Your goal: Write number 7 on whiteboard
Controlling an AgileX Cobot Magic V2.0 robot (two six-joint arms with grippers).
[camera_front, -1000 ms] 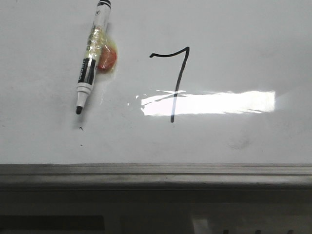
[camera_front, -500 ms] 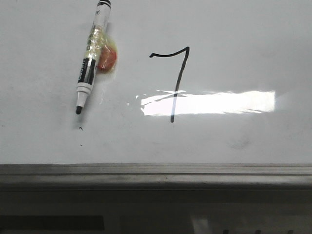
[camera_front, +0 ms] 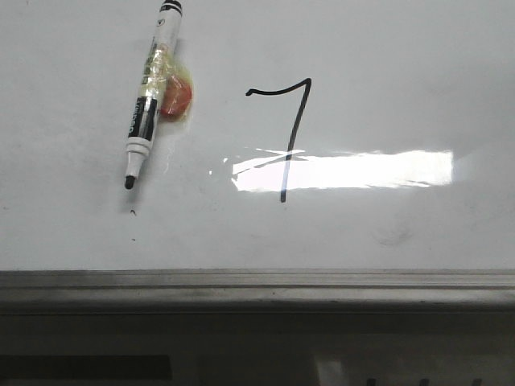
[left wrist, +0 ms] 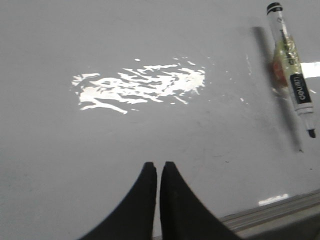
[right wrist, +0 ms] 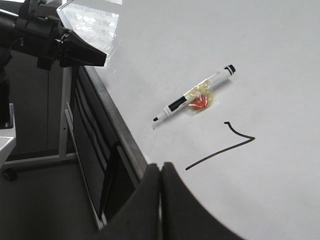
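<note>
You will find the number 7 (camera_front: 288,133) drawn near the middle of the whiteboard (camera_front: 386,48), with the uncapped marker (camera_front: 149,96) lying well apart toward its left edge. Left hand (left wrist: 158,167) and right hand (right wrist: 160,170) are both pressed together, empty.

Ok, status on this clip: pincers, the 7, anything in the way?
Left pincer shut, empty. Right pincer shut, empty. Number 7 drawn on whiteboard. Marker lies beside it, uncapped.
</note>
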